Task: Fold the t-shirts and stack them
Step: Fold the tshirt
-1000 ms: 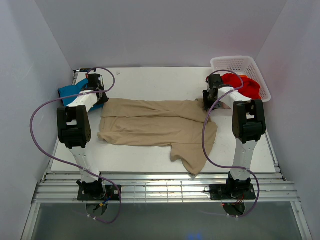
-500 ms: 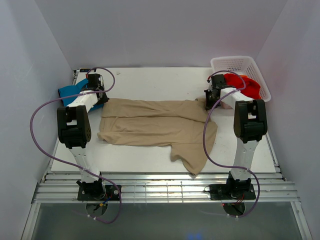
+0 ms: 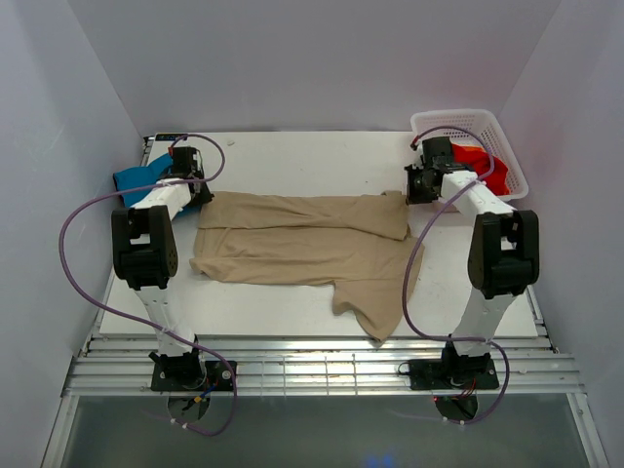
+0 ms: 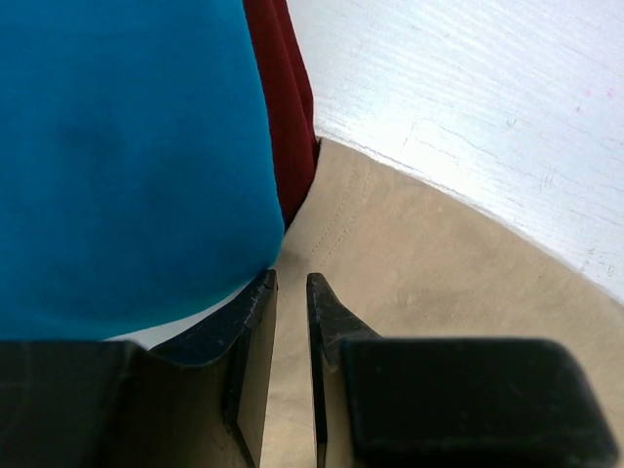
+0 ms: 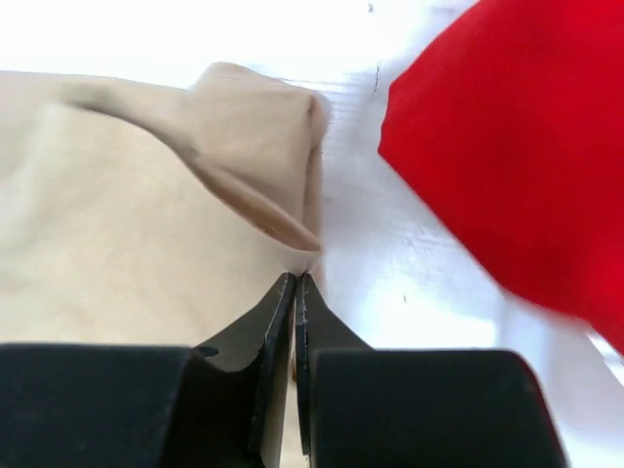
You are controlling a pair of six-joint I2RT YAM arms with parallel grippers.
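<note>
At far-right corner — right claw pinched shut on tan-beige t-shirt.

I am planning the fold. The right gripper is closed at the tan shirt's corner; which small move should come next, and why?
Probably raise the right gripper slightly: its jaws are shut on a corner of the tan t-shirt, which tents toward them, so a lift tests the pinch.
</note>
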